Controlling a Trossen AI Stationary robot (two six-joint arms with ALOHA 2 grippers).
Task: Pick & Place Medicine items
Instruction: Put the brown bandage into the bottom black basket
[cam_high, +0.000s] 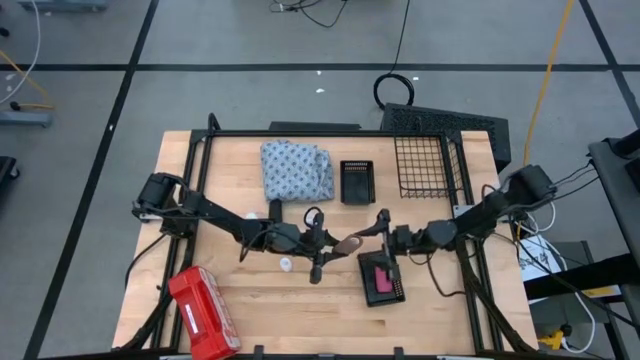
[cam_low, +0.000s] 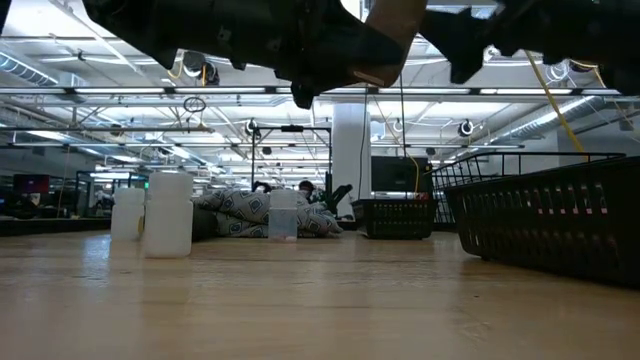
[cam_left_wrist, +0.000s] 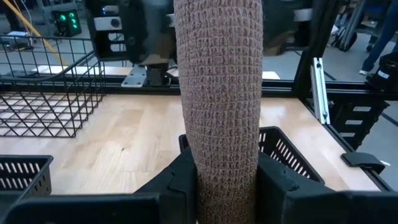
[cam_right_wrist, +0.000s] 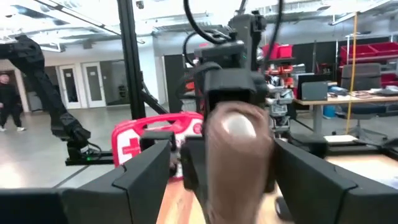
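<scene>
Left gripper (cam_high: 335, 247) fingers clamp brown tube (cam_high: 350, 243) mid-bench; right gripper (cam_high: 381, 228) fingers spread wide at tube's end.

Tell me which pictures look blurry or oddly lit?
Right wrist view: the brown tube fills the centre out of focus, the fingers beside it soft. Left wrist view: the tube's woven texture is sharp, the background softer. Low view: arms overhead are dark silhouettes against bright ceiling lights; the white bottles glow. High view: evenly lit.
</scene>
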